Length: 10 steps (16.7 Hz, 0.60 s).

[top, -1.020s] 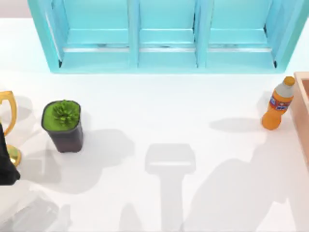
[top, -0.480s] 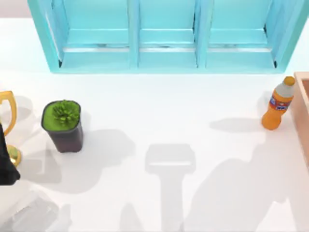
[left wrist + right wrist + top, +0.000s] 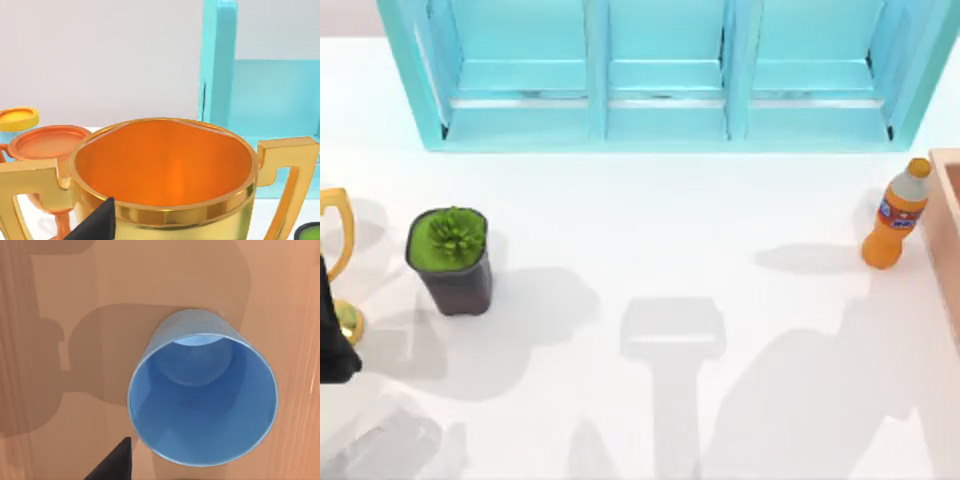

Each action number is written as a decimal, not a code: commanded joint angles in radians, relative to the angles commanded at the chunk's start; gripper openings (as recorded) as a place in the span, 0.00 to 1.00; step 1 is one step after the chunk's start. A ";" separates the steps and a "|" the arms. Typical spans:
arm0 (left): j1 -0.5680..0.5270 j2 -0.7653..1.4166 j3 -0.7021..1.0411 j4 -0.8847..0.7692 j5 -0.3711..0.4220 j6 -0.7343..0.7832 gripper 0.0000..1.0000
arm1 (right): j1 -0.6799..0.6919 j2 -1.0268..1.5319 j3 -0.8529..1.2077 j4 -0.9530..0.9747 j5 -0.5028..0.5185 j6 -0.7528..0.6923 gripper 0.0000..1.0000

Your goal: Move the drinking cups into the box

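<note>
Right tool, one dark fingertip [image 3: 112, 462] visible and grip state indeterminate, poised directly above the upright plain blue tapered cup [image 3: 202, 390] on the tan wooden box floor [image 3: 60, 315].

blue cup [image 3: 200, 395] upright on tan box [image 3: 948, 215] floor.

No words to read

The orange bottle [image 3: 894, 218] is wearing a blue and red label near the right side of the table, but its marks are looking too blurry to read; nothing else is showing letters, numbers or signs.
</note>
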 joint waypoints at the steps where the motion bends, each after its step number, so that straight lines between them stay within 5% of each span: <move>1: 0.000 0.000 0.000 0.000 0.000 0.000 1.00 | 0.000 0.000 0.000 0.000 0.000 0.000 1.00; 10: 0.000 0.000 0.000 0.000 0.000 0.000 1.00 | -0.007 0.006 0.118 -0.112 0.001 0.000 1.00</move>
